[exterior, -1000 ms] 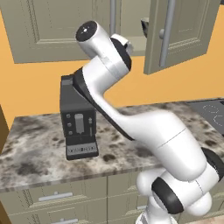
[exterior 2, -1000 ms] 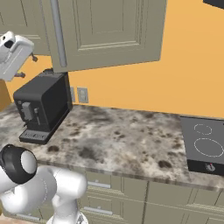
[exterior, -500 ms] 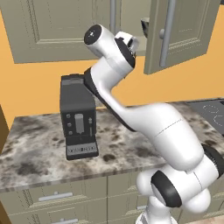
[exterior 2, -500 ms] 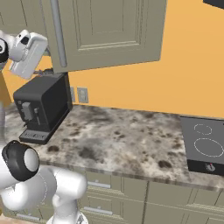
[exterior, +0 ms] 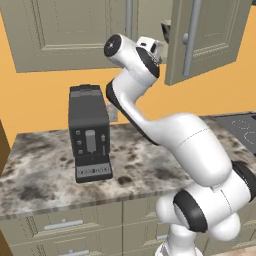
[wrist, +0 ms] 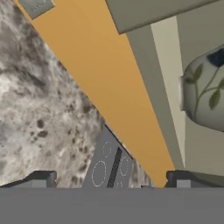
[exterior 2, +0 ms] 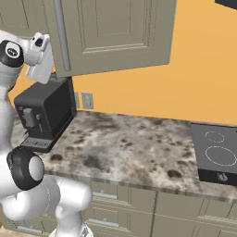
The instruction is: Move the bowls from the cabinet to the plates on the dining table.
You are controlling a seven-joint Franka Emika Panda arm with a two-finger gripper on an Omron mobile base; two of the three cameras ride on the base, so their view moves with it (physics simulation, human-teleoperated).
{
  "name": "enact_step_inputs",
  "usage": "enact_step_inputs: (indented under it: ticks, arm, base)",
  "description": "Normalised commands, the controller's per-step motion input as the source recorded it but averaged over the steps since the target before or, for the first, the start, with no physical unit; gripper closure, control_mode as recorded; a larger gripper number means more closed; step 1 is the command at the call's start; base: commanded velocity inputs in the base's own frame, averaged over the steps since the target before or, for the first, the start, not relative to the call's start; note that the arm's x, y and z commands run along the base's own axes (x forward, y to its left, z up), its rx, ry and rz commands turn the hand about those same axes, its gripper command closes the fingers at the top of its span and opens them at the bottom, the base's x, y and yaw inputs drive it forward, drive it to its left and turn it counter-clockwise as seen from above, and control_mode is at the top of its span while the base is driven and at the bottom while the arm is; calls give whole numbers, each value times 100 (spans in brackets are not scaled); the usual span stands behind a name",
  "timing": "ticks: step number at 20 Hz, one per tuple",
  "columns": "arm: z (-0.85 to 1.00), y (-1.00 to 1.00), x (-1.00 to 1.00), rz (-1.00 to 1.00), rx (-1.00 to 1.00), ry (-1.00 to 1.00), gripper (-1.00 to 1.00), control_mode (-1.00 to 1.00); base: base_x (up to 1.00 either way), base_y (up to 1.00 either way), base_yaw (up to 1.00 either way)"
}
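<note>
Hand view shows gripper [wrist: 109, 177] with jaws spread and empty, raised beside the open cabinet [wrist: 175, 78] where 1 pale patterned bowl [wrist: 205, 94] sits on the shelf at right; reach step, next needs swinging right onto the bowl's rim.

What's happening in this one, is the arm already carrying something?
Not yet. The white arm is raised toward the wall cabinet, whose door stands open, with its pincer open and empty. In the hand view a pale bowl with a dark leafy pattern sits on the cabinet shelf, untouched. Below on the speckled counter stand a black coffee machine and, farther along, a cooktop. No bowl has been moved so far.
</note>
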Motion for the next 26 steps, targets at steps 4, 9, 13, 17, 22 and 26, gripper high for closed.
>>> enact_step_inputs:
  ticks: [4,9,13,17,22,26]
  arm:
    - [0,-1,-59,0,0,-10,-100,-100]
    - [6,-46,-37,-3,0,-13,-100,-100]
    - [0,-78,-31,-3,0,-13,-100,-100]
    - [2,-72,-47,-3,0,-15,-100,-100]
    - [6,-75,-62,-3,0,-18,-100,-100]
    - [5,-83,-59,-4,1,-17,-100,-100]
  base:
    - [0,0,0]
    - [0,0,0]
    - [0,0,0]
    - [0,0,0]
    - [0,0,0]
    - [0,0,0]
